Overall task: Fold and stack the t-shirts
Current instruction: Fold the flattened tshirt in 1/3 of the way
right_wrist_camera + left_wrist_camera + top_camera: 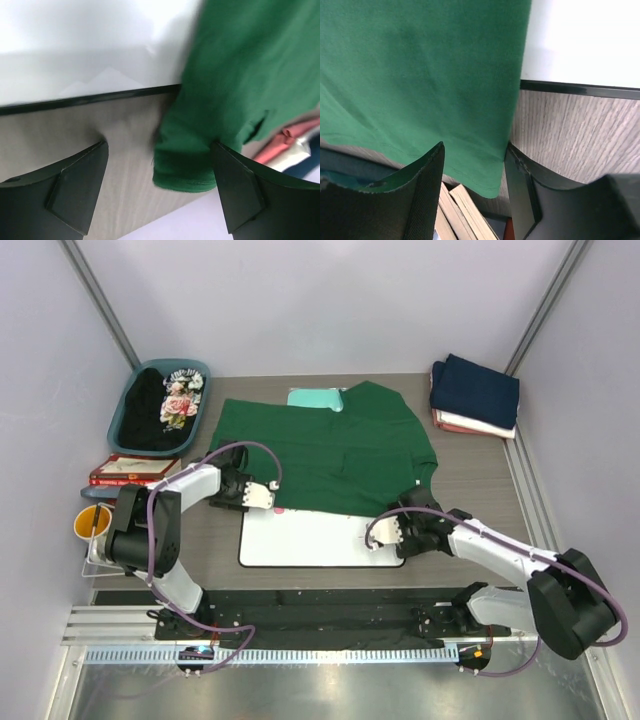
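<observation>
- Folding of the dark green t-shirt [330, 455] looks barely begun: it lies sideways in the middle of the desk [480, 475], near side and sleeve folded in, the folded edge over the whiteboard [310, 540]
- Both the left fingers [420, 195] and right fingers [75, 185] gape open, each pair straddling an end of the near folded edge, gripping nothing
- Far right, the navy, white and reddish shirts [475, 390] sit folded and stacked
- Left to fold too, I'd say: the black floral-print shirt [150, 410], heaped in the teal basket [204, 390]
</observation>
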Robot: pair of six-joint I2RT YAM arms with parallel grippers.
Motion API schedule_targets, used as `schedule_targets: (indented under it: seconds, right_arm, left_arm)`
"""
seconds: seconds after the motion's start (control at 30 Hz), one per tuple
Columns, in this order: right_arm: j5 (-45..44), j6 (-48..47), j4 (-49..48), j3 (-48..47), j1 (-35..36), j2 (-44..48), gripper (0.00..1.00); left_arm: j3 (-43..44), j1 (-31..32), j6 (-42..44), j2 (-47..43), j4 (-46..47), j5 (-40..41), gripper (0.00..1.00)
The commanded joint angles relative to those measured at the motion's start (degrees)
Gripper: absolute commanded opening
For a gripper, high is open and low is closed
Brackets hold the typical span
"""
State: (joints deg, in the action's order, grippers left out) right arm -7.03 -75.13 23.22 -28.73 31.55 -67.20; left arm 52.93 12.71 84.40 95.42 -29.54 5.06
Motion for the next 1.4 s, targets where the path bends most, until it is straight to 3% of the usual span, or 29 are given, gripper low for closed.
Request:
schedule_targets:
  seconds: [0.0, 0.13, 0.23, 0.27, 0.3, 0.33, 0.4, 0.5, 0.6, 0.9, 1.03, 1.23, 1.3, 1.33, 1.37]
  right_arm:
    - [-1.0, 1.0, -9.6, 2.0, 0.1, -6.2, 0.9]
    - [-0.4, 1.1, -12.4, 1.3, 0.1, -8.4, 0.84]
    - [-0.6, 1.0, -12.5, 0.8, 0.1, -9.6, 0.71]
    - [-0.9, 1.0, -12.3, 0.5, 0.1, -9.7, 0.66]
    - [-0.9, 0.9, -12.2, 0.4, 0.1, -9.7, 0.54]
    - [-1.1, 0.9, -11.5, 0.3, 0.0, -9.8, 0.49]
    - [-1.2, 0.9, -10.3, -0.8, 0.0, -9.9, 0.34]
    - [-1.1, 1.3, -6.4, -3.1, 0.0, -9.6, 0.22]
    - [-0.1, 1.5, -0.1, -6.1, 0.1, -8.7, 0.17]
    - [4.8, 0.8, 19.9, -13.2, 0.0, -4.3, 0.15]
    - [6.2, -1.1, 29.6, -14.6, 0.0, -3.0, 0.15]
    - [6.2, -1.9, 35.4, -13.5, 0.0, -2.1, 0.14]
    - [5.7, -1.6, 36.0, -12.8, 0.0, -2.1, 0.25]
    - [5.6, -1.3, 36.5, -12.8, 0.0, -2.1, 0.31]
    - [5.7, -1.1, 36.9, -13.3, 0.0, -2.1, 0.49]
  left_arm:
    - [0.9, 0.2, -0.4, 1.4, -1.0, -1.7, 0.51]
    - [1.0, 0.2, -0.4, 1.1, -2.3, -2.9, 0.45]
    - [1.2, 0.2, -0.5, 0.8, -4.0, -3.9, 0.27]
    - [1.5, 0.2, -0.6, 0.7, -4.6, -4.4, 0.14]
    - [1.8, 0.2, -0.6, 0.7, -6.7, -4.9, 0.04]
    - [2.1, 0.2, -0.6, 0.6, -7.7, -4.9, 0.01]
    - [3.0, 0.2, -0.1, 0.3, -11.8, -7.9, 0.0]
    - [4.7, 0.2, 0.3, -0.1, -18.5, -10.5, 0.0]
    - [7.4, 0.2, 0.7, -0.5, -26.9, -12.3, 0.0]
    - [9.0, 0.3, 5.5, -2.9, -44.0, -15.0, 0.0]
    - [5.6, 1.2, 8.3, -5.9, -45.7, -13.6, 0.0]
    - [2.1, 4.6, 7.5, -9.1, -46.8, -14.7, 0.0]
    - [1.8, 5.5, 5.7, -9.6, -46.4, -15.3, 0.17]
    - [2.0, 5.8, 4.7, -9.5, -46.7, -15.7, 0.36]
    - [3.0, 5.8, 4.3, -9.5, -47.6, -15.6, 0.44]
